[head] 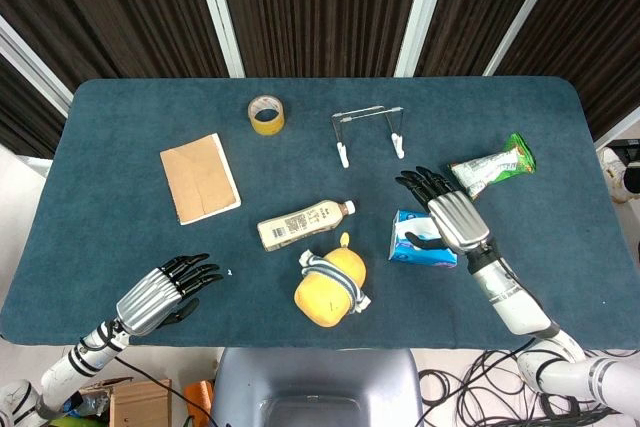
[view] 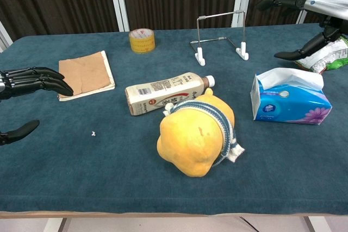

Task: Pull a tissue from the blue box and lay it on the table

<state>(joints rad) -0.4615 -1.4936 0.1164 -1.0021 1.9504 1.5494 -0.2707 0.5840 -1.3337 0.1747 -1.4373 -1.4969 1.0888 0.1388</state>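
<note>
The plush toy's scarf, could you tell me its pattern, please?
Navy and grey-white stripes on the scarf; clearest in the chest view.

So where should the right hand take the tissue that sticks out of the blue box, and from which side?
Probably best to pinch the white tissue at its raised fold, above the opening of the blue box, coming down from above. The box lies flat with the slot facing up, so a straight upward pull should free the sheet. The right hand hovers open over it.

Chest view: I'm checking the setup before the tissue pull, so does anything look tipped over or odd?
The white plastic drink bottle lies on its side behind the yellow plush toy. A tiny white scrap sits on the blue table cloth. The blue tissue box stands with white tissue poking out.
</note>
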